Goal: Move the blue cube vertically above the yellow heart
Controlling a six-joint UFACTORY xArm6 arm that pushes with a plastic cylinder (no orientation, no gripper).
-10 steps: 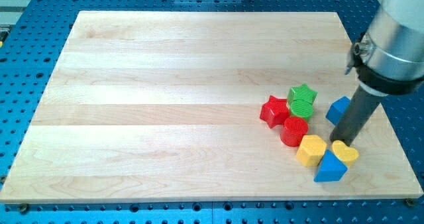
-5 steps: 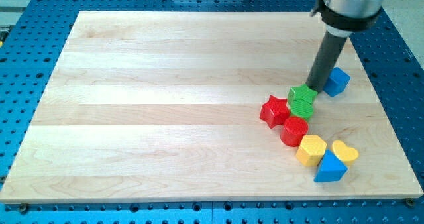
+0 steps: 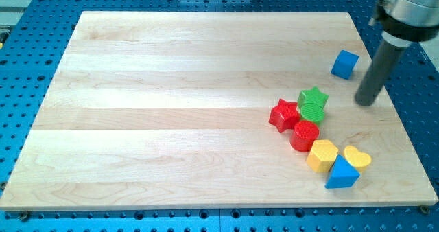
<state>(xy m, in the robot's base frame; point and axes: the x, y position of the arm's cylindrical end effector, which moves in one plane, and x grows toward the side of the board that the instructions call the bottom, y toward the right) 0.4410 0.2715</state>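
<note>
The blue cube (image 3: 344, 64) lies near the board's right edge, toward the view's top. The yellow heart (image 3: 357, 156) lies near the view's bottom right, touching a blue triangular block (image 3: 341, 174). The cube is far above the heart and slightly to its left. My tip (image 3: 365, 103) rests on the board, below and right of the cube and apart from it, and well above the heart.
A cluster sits left of the heart: a green star (image 3: 314, 95), a green ridged block (image 3: 312, 111), a red star (image 3: 285, 115), a red cylinder (image 3: 304, 136) and a yellow hexagonal block (image 3: 322, 155). The wooden board's right edge (image 3: 394, 108) is close to my tip.
The blue cube has been pushed toward the view's top, from beside the cluster to near the right edge. My tip moved up with it, then swung right and down, off the cube.
</note>
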